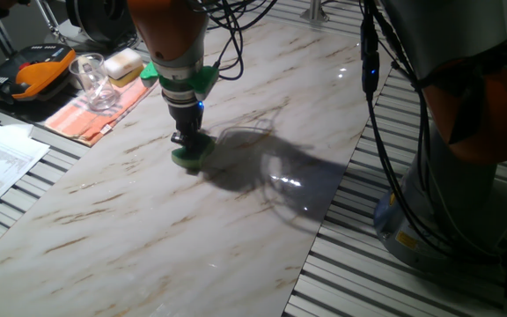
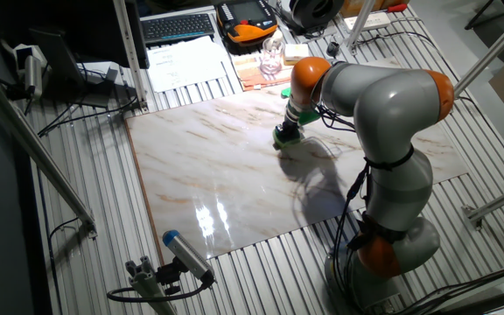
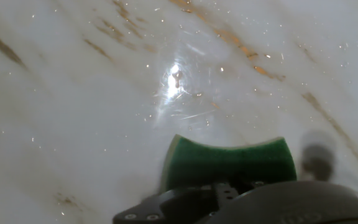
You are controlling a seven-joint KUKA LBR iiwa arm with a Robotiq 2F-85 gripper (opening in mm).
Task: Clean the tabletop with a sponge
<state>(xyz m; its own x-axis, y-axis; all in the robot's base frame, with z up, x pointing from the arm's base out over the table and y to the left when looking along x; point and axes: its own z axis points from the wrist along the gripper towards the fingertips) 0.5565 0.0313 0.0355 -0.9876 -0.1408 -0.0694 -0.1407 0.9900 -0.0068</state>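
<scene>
Sponge (image 1: 191,157) is held just above the tabletop (image 1: 148,238), over its far half near the middle; in the hand view its long axis runs side to side. Bare slab extends on all sides, edges well apart. Arm points down vertically onto it. The gripper (image 1: 188,144) has its jaws closed on the sponge.

Your arm (image 2: 383,131) bends over from its base and points the wrist straight down, and your gripper (image 1: 189,148) is clamped on the sponge (image 1: 192,157), holding it just above the tabletop (image 1: 236,220).
</scene>
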